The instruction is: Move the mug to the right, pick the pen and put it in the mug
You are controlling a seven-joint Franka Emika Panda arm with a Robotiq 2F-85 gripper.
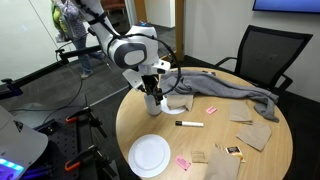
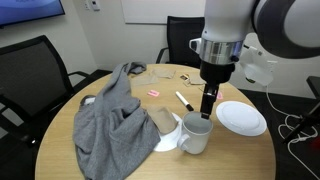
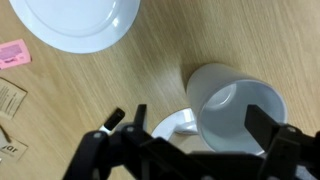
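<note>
The pale grey-white mug [image 2: 194,135] stands upright on the round wooden table, next to the grey cloth. My gripper [image 2: 207,103] hangs just above it, open and empty. In the wrist view the mug [image 3: 235,112] sits under my right finger, with its handle [image 3: 168,126] pointing towards the left finger. In an exterior view the mug [image 1: 153,102] is partly hidden by my gripper [image 1: 153,92]. The pen [image 1: 189,124], white with a dark end, lies flat on the table beyond the mug; it also shows in an exterior view [image 2: 184,99]. Its dark end is in the wrist view.
A flat white plate [image 2: 242,117] lies close beside the mug and also shows in the wrist view [image 3: 75,20]. A crumpled grey cloth [image 2: 115,125] covers one side of the table. Pink packets [image 1: 212,108] and brown paper packets [image 1: 250,130] are scattered about. Office chairs [image 1: 265,55] stand around the table.
</note>
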